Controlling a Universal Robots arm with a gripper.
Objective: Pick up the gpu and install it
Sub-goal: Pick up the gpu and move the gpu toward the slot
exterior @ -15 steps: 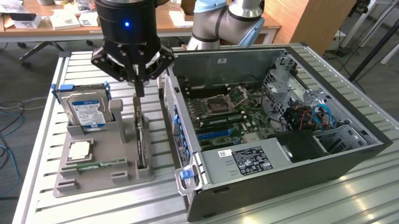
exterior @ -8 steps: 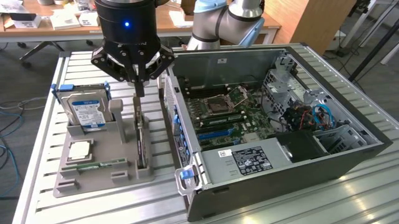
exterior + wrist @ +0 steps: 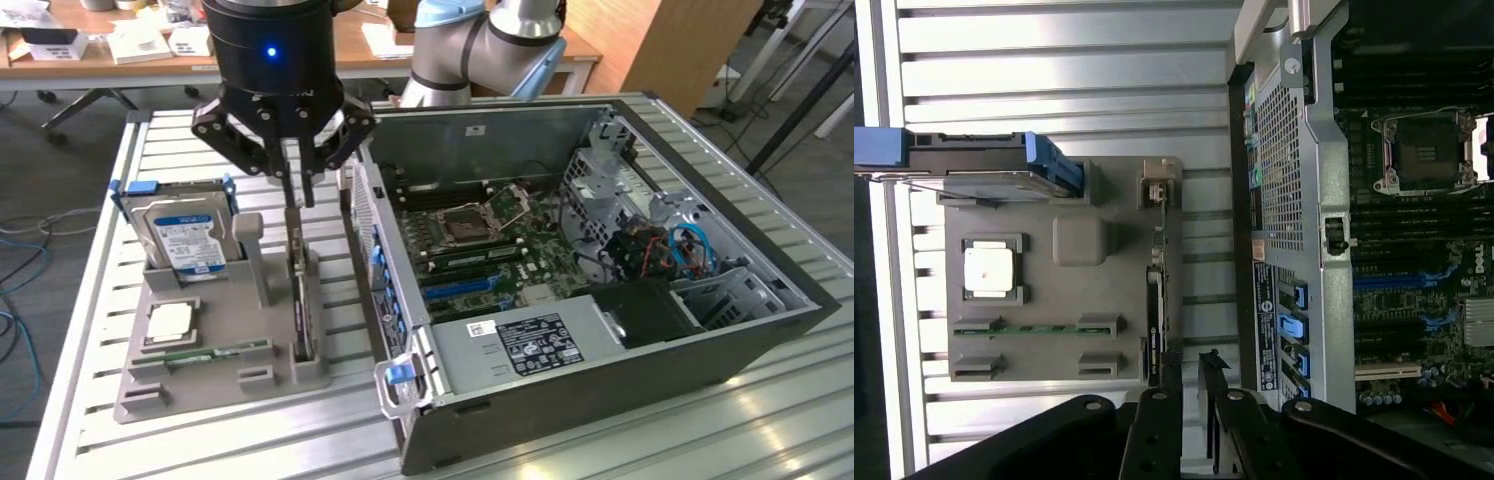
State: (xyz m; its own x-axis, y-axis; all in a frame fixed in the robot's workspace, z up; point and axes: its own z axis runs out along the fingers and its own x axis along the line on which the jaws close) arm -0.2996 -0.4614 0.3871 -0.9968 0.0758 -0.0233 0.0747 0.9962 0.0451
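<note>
The gpu (image 3: 302,290) is a thin dark card standing on its edge in a slot of the grey parts holder (image 3: 200,385), on the side nearest the computer. In the wrist view the gpu (image 3: 1154,300) appears as a narrow dark strip along the holder (image 3: 1084,242). My gripper (image 3: 296,192) hangs straight above the card's far end, its two fingertips pointing down with a narrow gap between them and nothing held. The gripper (image 3: 1192,375) also appears in the wrist view, roughly in line with the card.
The open computer case (image 3: 747,330) lies at the exterior view's right, showing its motherboard (image 3: 467,235) and blue slots (image 3: 461,288). The holder also carries a blue-labelled hard drive (image 3: 187,235), a CPU (image 3: 171,320) and a green RAM stick (image 3: 200,352). Everything rests on a slatted metal table (image 3: 80,300).
</note>
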